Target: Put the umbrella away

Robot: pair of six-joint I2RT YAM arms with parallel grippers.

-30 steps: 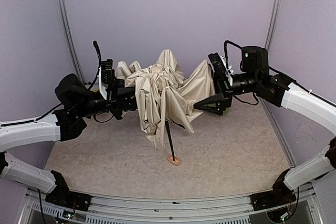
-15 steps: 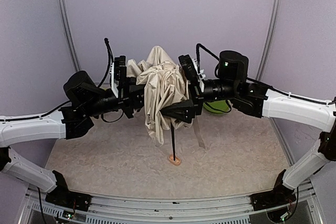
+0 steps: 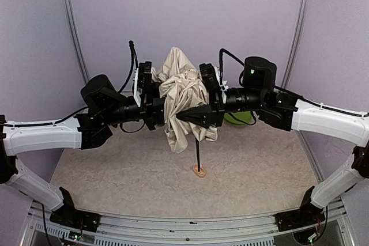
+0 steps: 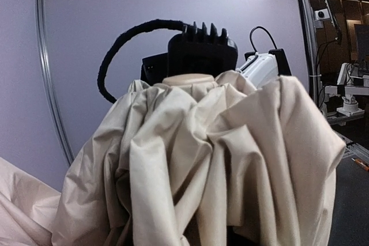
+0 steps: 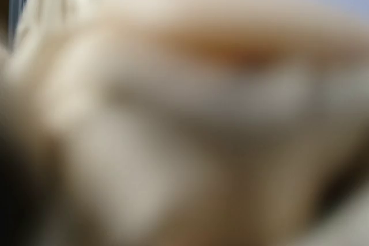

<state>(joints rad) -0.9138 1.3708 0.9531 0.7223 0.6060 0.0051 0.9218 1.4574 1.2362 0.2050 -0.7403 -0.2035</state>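
Note:
The umbrella stands upright, its small wooden knob handle (image 3: pixel 199 171) on the table and its thin black shaft (image 3: pixel 197 152) rising into the bunched cream-beige canopy (image 3: pixel 183 93). My left gripper (image 3: pixel 157 101) presses into the canopy from the left. My right gripper (image 3: pixel 193 114) presses in from the right. The left fingers are buried in fabric, so I cannot tell whether they are open or shut; the right ones are partly open. The left wrist view is filled with canopy folds (image 4: pixel 196 159). The right wrist view shows only blurred beige fabric (image 5: pixel 184 113).
A green object (image 3: pixel 239 118) sits on the table behind my right arm, mostly hidden. The speckled tabletop (image 3: pixel 115 171) is enclosed by lilac walls with metal posts (image 3: pixel 70 21). My right wrist's black housing (image 4: pixel 199 50) shows above the canopy in the left wrist view.
Both arms have closed in from the sides, gathering the spread canopy into a narrow bundle. The handle has shifted slightly to the right on the table.

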